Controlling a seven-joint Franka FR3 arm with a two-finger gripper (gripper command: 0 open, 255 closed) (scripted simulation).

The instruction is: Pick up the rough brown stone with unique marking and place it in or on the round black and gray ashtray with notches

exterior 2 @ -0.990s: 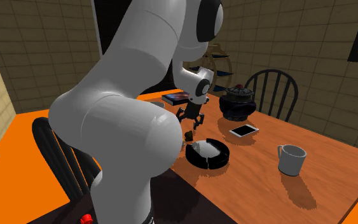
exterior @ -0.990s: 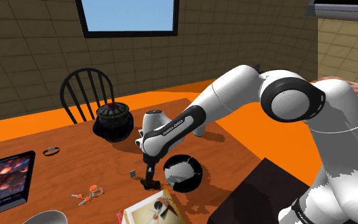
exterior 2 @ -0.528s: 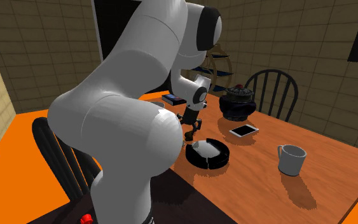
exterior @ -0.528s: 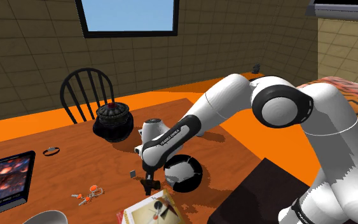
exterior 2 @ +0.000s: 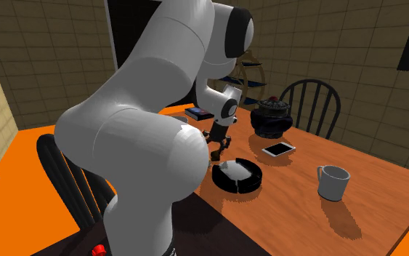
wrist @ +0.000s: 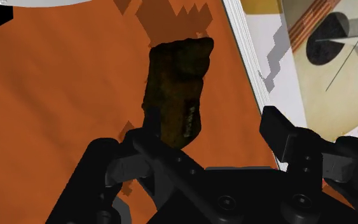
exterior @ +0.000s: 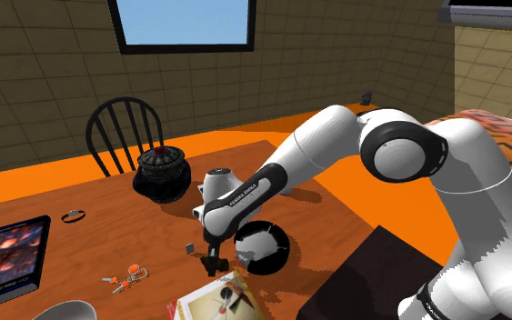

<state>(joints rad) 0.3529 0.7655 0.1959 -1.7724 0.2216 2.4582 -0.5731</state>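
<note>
**While the stone (wrist: 176,86) lies on the table (exterior: 90,241), nothing is grasped yet**

The hand (exterior: 213,265) is down at it, fingers (wrist: 279,130) released and apart, one on each side. Closing, lifting and carrying to the black ashtray (exterior: 263,246) just beside all remain, I judge.

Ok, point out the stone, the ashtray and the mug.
stone (wrist: 177,89), wrist view, middle of its brown face
ashtray (exterior 2: 235,187), second exterior view, front of black wall
mug (exterior 2: 333,185), second exterior view, white side

Wooden table (exterior: 90,244), on it brown stone (wrist: 177,89), black ashtray (exterior 2: 237,174), white mug (exterior 2: 332,182), phone (exterior 2: 278,149), pot (exterior: 162,173), keys (exterior: 126,277), book (exterior: 217,300), tablet (exterior: 6,255)
</note>
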